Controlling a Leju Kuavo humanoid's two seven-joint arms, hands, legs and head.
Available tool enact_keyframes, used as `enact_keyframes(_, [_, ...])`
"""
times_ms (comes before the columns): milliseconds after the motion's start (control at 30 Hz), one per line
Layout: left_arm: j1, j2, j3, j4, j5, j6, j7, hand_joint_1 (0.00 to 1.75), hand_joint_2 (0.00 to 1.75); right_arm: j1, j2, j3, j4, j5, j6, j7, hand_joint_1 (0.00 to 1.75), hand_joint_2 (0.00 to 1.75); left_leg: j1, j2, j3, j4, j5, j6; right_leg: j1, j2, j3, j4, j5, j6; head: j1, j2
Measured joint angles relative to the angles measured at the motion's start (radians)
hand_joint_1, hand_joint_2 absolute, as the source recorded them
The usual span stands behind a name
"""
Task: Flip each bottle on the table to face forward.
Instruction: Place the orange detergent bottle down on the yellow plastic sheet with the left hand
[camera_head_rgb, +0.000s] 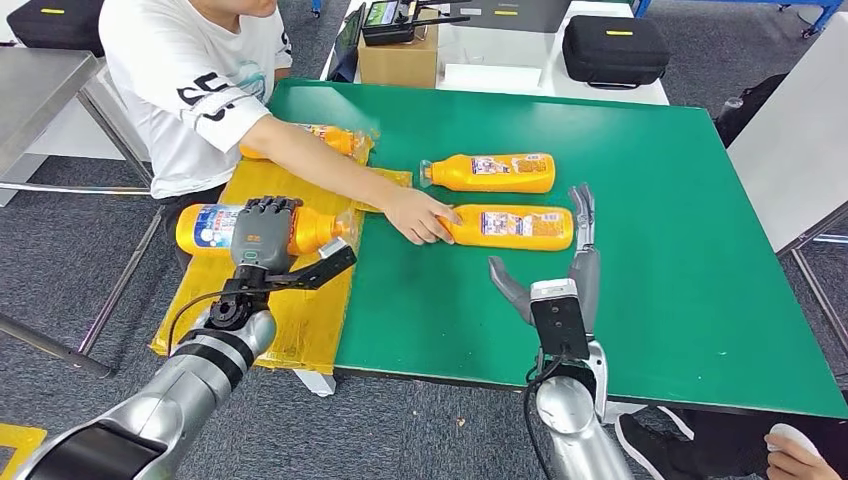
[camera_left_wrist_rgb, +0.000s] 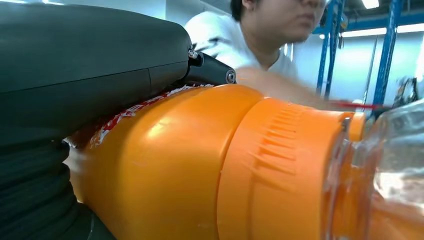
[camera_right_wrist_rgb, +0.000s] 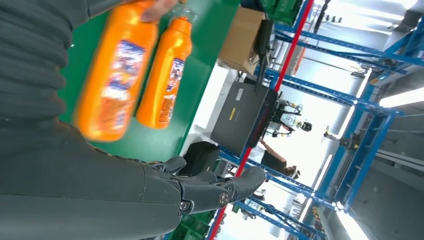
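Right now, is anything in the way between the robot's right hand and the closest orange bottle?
Not between them: the open right robot hand is well above the nearest orange plastic bottle lying on the green table. But a person's hand is holding that bottle's neck.

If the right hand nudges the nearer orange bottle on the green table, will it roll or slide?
The nearer orange bottle lies on its side, rounded, so it would probably roll rather than slide. A person's hand touches its cap end and may steady it. The right hand is open high above it, not touching.
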Motion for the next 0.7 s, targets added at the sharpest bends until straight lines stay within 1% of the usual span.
enact_keyframes(167, [-0.001, 0.009, 0.004, 0.077, -0.038, -0.021, 0.004, 1.75, 1.75, 0.000, 0.001, 0.000, -0.011, 0.000, 0.006, 0.000, 0.00, 1.75, 0.000, 0.000, 0.000, 0.000, 0.000, 0.000, 0.000, 0.000, 0.000, 0.000, 0.000, 0.000, 0.000, 0.000])
enact_keyframes(300, [-0.004, 0.010, 0.008, 0.096, -0.038, -0.050, -0.007, 1.61, 1.75, 0.000, 0.001, 0.000, -0.014, -0.001, 0.008, 0.001, 0.00, 1.75, 0.000, 0.000, 0.000, 0.000, 0.000, 0.000, 0.000, 0.000, 0.000, 0.000, 0.000, 0.000, 0.000, 0.000])
enact_keyframes(433, [-0.004, 0.010, 0.008, 0.096, -0.038, -0.050, -0.007, 1.61, 1.75, 0.000, 0.001, 0.000, -0.014, -0.001, 0.008, 0.001, 0.00, 1.75, 0.000, 0.000, 0.000, 0.000, 0.000, 0.000, 0.000, 0.000, 0.000, 0.000, 0.000, 0.000, 0.000, 0.000])
enact_keyframes(567, [-0.004, 0.010, 0.009, 0.099, -0.037, -0.060, -0.012, 1.75, 1.75, 0.000, 0.001, 0.000, -0.014, -0.001, 0.009, 0.001, 0.00, 1.75, 0.000, 0.000, 0.000, 0.000, 0.000, 0.000, 0.000, 0.000, 0.000, 0.000, 0.000, 0.000, 0.000, 0.000])
enact_keyframes(633, [-0.005, 0.011, 0.019, 0.111, -0.023, -0.119, -0.037, 1.75, 1.75, 0.000, 0.001, 0.000, -0.017, -0.001, 0.018, 0.005, 0.00, 1.75, 0.000, 0.000, 0.000, 0.000, 0.000, 0.000, 0.000, 0.000, 0.000, 0.000, 0.000, 0.000, 0.000, 0.000])
enact_keyframes(700, [-0.008, 0.011, 0.045, 0.134, 0.023, -0.234, -0.099, 1.75, 1.75, -0.001, 0.001, -0.001, -0.022, -0.002, 0.038, 0.012, 0.00, 1.75, 0.000, 0.000, 0.000, 0.000, 0.000, 0.000, 0.000, 0.000, 0.000, 0.000, 0.000, 0.000, 0.000, 0.000])
